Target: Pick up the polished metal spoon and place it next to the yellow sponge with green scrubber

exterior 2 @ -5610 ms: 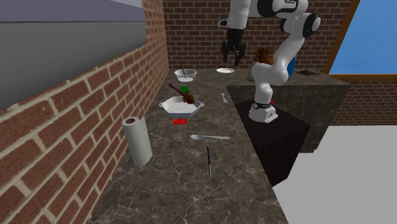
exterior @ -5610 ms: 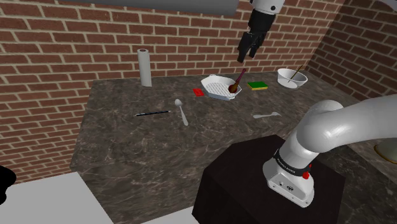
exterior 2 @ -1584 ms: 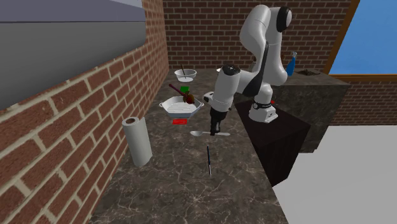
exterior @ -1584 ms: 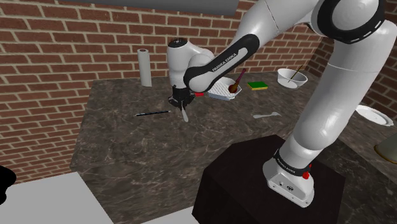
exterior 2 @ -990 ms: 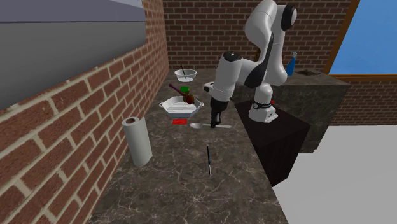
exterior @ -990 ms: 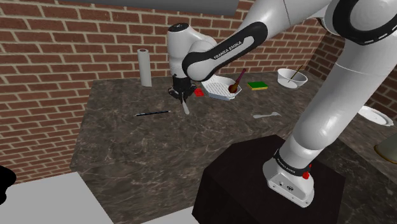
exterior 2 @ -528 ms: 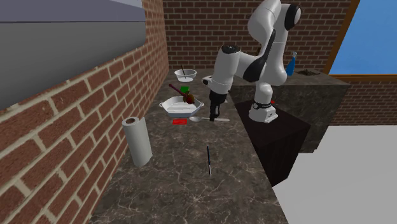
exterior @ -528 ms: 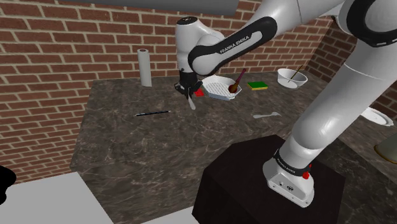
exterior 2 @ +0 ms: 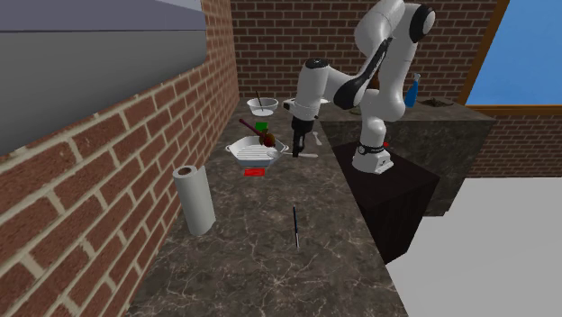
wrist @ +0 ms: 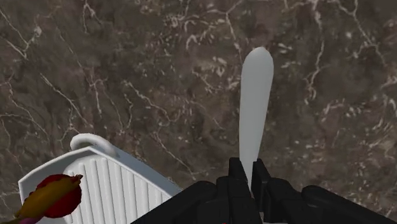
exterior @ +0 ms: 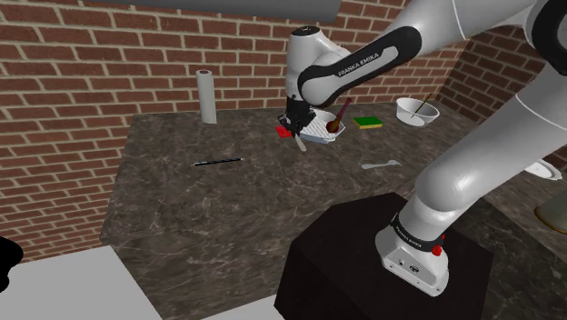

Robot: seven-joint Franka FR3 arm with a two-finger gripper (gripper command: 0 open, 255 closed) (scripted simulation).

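Dark marbled desk (exterior: 204, 214) ends at brick wall (exterior: 109, 64); bare toward the shoulder view's left and near edge | white ribbed dish (exterior: 315, 128) just beside tool (exterior: 294, 128) | tool clenched on pale spoon (wrist: 256, 95), held above desk, handle reaching past fingertips | green-topped sponge (exterior: 369, 121) beyond dish, apart from spoon

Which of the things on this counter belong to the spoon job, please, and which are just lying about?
Job: spoon, clasped in the fingers; green-topped sponge.
Lying about: paper roll, ridged white dish, white bowl, black stick, red block, pale utensil.
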